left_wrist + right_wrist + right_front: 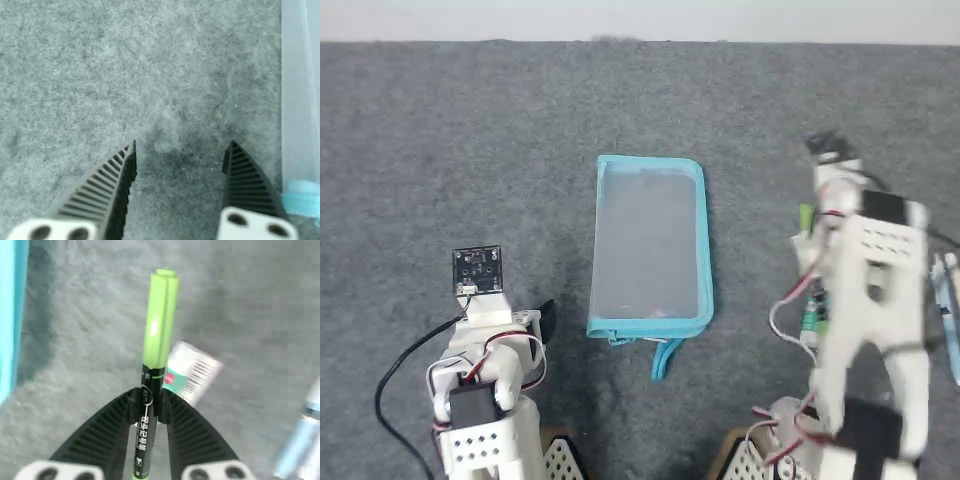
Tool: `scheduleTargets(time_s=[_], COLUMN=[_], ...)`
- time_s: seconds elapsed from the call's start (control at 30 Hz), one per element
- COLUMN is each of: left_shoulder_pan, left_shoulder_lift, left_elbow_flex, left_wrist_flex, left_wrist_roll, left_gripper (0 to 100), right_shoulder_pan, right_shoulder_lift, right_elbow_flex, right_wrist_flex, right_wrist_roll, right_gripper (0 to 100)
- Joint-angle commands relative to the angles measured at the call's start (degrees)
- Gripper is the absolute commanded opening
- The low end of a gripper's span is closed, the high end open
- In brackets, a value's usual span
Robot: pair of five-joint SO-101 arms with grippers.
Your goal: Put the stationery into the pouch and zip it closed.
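The teal-edged clear pouch [650, 250] lies flat in the middle of the grey mat, its zip pull strap [663, 358] trailing off the near end. My right gripper [150, 392] is shut on a green marker [159, 325], held above the mat to the right of the pouch; the marker's tip [806, 218] pokes out from under the right arm. Below it lies a small white labelled item [192, 372]. My left gripper [182, 150] stands open over bare mat, just left of the pouch's near corner [300, 195], with nothing between its fingers.
Light-blue pens [946, 300] lie at the far right edge of the mat, one also seen as a pale pen [305, 430] in the right wrist view. A greenish item [812, 318] sits beside the right arm. The mat's back edge meets a white wall.
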Motion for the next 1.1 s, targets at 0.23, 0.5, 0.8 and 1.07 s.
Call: scheduleTargets(time_s=[0.23, 0.5, 0.8, 1.07], left_shoulder_pan=[-0.35, -0.35, -0.35, -0.35], left_shoulder_lift=[-1.14, -1.14, -1.14, -1.14], left_elbow_flex=[-0.31, -0.31, -0.31, -0.31], left_wrist_flex=[0.35, 0.35, 0.35, 0.35], left_wrist_roll=[0.7, 0.7, 0.7, 0.7], left_gripper=[27, 27, 27, 27], right_shoulder_pan=[29.93, 32.75, 33.01, 33.1], right_shoulder_lift=[7.08, 27.74, 37.58, 36.7], right_elbow_flex=[-2.37, -10.81, -20.4, -21.98], right_wrist_flex=[-12.0, -17.1, -16.48, -11.21], right_wrist_roll=[28.75, 27.78, 26.81, 26.73], right_gripper=[0.8, 0.8, 1.6, 10.2])
